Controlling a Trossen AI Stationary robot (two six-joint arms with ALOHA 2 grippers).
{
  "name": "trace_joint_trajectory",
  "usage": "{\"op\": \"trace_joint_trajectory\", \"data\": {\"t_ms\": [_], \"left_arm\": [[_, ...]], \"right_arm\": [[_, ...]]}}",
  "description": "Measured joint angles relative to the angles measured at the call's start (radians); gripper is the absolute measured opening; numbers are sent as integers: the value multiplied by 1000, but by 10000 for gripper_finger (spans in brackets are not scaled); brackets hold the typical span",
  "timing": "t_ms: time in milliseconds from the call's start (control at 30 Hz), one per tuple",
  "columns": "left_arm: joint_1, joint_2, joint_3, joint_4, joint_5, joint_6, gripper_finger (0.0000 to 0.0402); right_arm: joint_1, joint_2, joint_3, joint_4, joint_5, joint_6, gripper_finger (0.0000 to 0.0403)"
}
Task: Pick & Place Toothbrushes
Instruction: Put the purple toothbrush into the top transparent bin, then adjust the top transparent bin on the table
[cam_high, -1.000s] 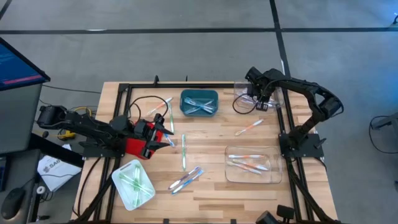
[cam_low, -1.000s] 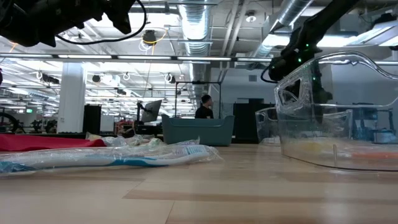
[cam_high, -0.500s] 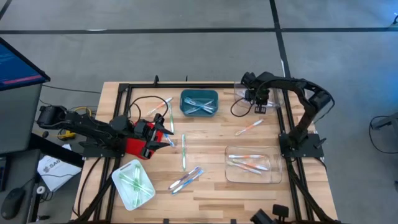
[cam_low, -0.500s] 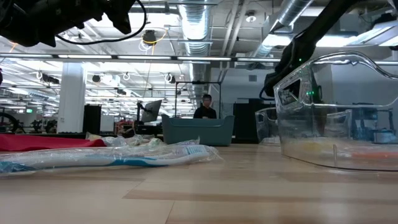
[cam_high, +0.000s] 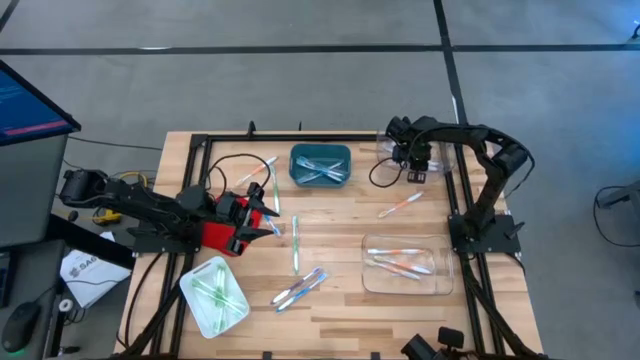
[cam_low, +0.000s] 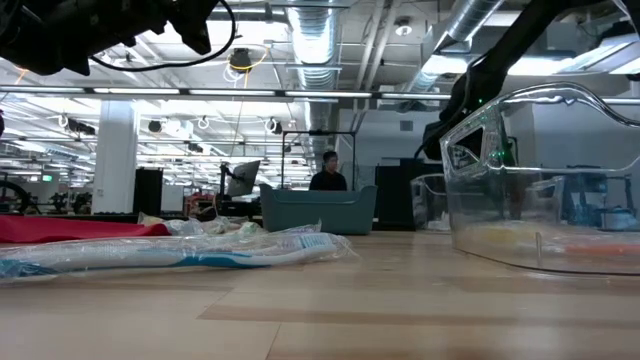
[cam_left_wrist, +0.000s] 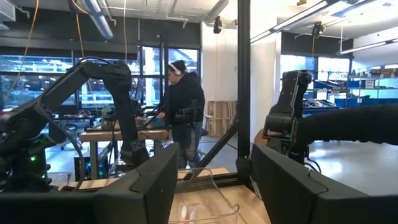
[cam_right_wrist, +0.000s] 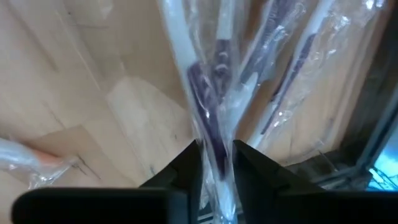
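Sorting approx half done: trays hold some, toothbrushes (cam_high: 297, 246) loose mid-tabletop (cam_high: 340, 215). Right hand (cam_right_wrist: 214, 158) at 1 o'clock, narrow around purple toothbrush (cam_right_wrist: 208, 118); left hand (cam_high: 268, 212) at 9, wide, empty.

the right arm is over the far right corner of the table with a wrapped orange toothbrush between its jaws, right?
Not quite. The toothbrush between the right gripper's jaws is purple, not orange. The right wrist view shows it: a purple and white brush in clear wrapping between the two dark jaws, with more purple ones lying beside it. The rest holds: the high view shows the right gripper at the table's far right corner.
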Motion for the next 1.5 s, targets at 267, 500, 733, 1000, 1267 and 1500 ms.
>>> {"op": "trace_joint_trajectory", "data": {"t_ms": [267, 500, 733, 1000, 1267, 1500], "left_arm": [[0, 20, 0, 1, -9, 5, 197], [0, 54, 0, 2, -40, 5, 197], [0, 54, 0, 7, -40, 6, 198], [0, 54, 0, 7, -38, 3, 198], [0, 54, 0, 7, -37, 1, 197], [0, 54, 0, 7, -37, 1, 197]], "right_arm": [[6, 5, 73, -30, 25, 110, 114], [18, 2, 173, -87, 29, 128, 147], [47, 2, 239, -107, 29, 140, 170], [48, 2, 240, -109, 28, 159, 176], [44, 1, 237, -104, -26, 190, 164], [43, 1, 237, -107, -28, 189, 60]]}}
